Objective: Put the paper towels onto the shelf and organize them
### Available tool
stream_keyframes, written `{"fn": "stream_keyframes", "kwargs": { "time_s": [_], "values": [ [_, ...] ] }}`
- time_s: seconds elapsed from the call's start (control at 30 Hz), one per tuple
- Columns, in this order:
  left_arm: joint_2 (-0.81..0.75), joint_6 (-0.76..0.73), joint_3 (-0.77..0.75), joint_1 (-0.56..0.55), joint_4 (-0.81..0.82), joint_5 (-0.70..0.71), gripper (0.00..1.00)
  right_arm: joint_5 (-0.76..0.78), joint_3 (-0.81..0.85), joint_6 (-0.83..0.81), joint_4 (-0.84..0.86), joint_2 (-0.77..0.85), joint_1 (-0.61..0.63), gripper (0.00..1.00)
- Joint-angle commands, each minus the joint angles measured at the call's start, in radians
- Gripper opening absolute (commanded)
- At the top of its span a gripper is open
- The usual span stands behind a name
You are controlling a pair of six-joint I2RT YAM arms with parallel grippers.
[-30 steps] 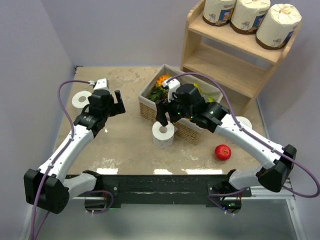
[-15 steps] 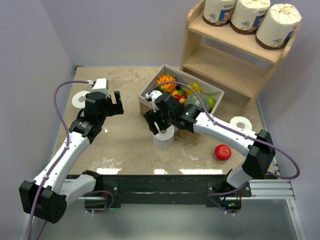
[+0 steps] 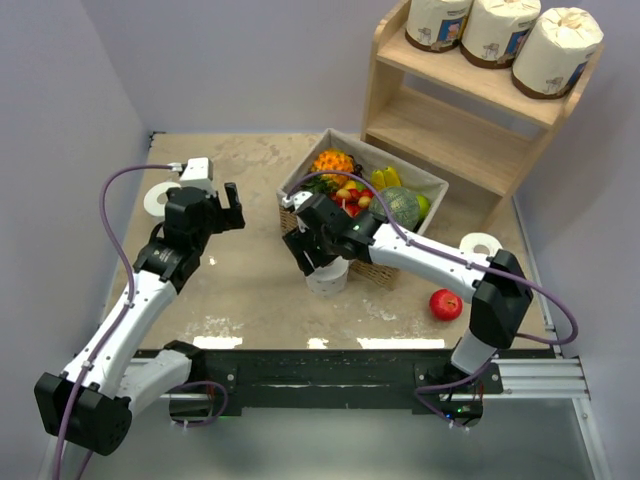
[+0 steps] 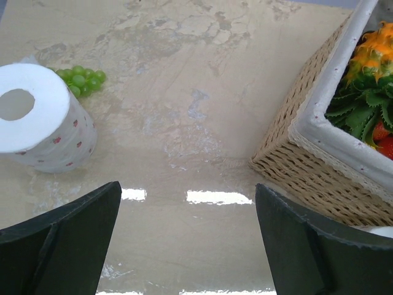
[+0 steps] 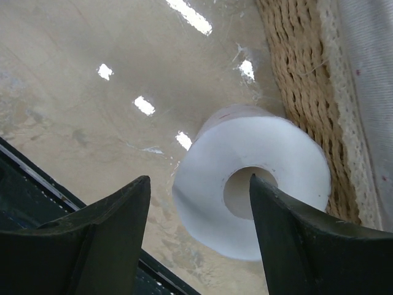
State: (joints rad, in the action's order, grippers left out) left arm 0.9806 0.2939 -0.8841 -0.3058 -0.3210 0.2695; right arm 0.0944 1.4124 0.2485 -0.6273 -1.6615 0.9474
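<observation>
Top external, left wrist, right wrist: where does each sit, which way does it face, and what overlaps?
Top external: above and behind the bases, looking down on the table and shelf; both arms show.
Left wrist: on the left arm, facing down over the left roll and basket; open left tool at bottom.
Right wrist: facing down at the middle roll by the basket; open right tool straddles its rim.
Shared: basket, in all three.
</observation>
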Motion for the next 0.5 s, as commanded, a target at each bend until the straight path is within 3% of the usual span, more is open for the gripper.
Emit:
{"fn": "stream_keyframes", "kwargs": {
  "time_s": [0.0,0.33,0.47],
  "values": [
    [-0.017,-0.021,0.005,0.004,0.045,0.017,0.96,0.047,0.046,0.035,-0.02,-0.021,0.02,0.68],
    [-0.02,-0.021,0.008,0.004,0.043,0.027,0.96,0.125,0.048,0.06,-0.052,-0.089,0.053,0.65],
    [-0.019,-0.022,0.007,0.004,0.043,0.033,0.96,0.143,0.046,0.052,-0.046,-0.077,0.056,0.54]
  ]
}}
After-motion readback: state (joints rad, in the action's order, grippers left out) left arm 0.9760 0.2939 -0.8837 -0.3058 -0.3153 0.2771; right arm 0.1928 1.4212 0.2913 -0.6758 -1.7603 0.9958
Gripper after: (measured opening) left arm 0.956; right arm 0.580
